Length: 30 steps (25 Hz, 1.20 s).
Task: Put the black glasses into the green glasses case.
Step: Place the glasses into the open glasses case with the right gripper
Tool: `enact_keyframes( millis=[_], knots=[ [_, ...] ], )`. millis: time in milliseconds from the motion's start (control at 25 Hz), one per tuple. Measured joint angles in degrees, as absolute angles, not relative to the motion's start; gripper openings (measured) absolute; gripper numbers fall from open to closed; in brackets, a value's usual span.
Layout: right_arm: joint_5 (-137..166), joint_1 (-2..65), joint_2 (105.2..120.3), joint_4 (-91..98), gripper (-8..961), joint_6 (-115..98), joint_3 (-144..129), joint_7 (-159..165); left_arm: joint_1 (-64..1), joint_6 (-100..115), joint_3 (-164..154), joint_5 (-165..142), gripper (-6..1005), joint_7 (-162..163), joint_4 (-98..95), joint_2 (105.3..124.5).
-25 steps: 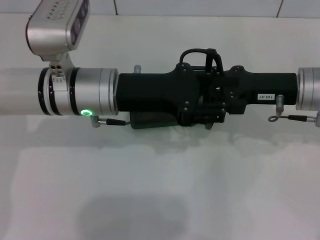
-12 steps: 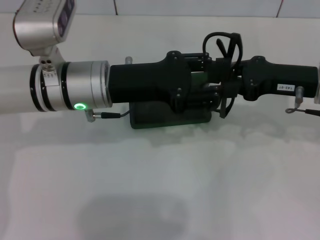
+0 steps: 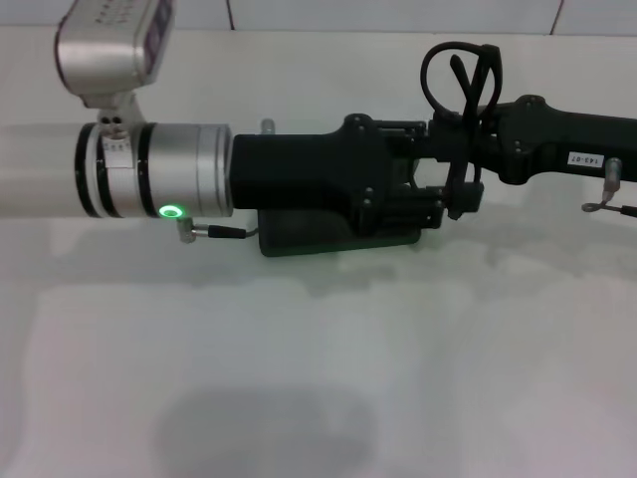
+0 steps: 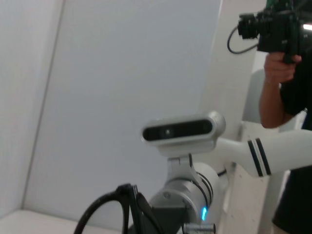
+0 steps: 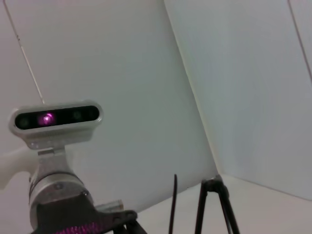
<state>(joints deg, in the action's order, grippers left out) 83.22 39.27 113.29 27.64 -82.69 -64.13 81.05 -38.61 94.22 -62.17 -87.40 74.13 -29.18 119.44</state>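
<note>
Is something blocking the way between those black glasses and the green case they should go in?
Yes. The left gripper and its black wrist hang directly over the dark green rectangular glasses case, covering most of it. The thin black-framed glasses are held up beside it by the right gripper.

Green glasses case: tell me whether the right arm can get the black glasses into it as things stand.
Probably not yet: the left gripper hangs over the green glasses case, blocking it, while the right gripper holds the black glasses beside it.

My head camera looks steeply down, close over both arms on the white table (image 3: pixel 299 378). Both wrist cameras face up and sideways at walls, each catching the other arm's camera.
</note>
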Motion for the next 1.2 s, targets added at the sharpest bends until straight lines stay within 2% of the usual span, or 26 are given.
enact_keyframes(
  millis=[680,960,1200],
  knots=[
    [86.68,39.08,114.00,28.82,116,-84.44,-64.84,80.65,-39.75,93.96,-62.06,-88.33,582,75.32,-28.65,119.54],
    [86.46,37.51,114.08,28.93,116,-82.49,-63.28,76.85,-38.15,93.25,-60.94,-87.09,581,75.09,-29.45,119.18],
    [86.13,34.70,116.17,33.61,117,-77.23,-66.76,67.31,-33.58,92.15,-49.68,-86.61,584,73.99,-30.01,118.65]
  ],
)
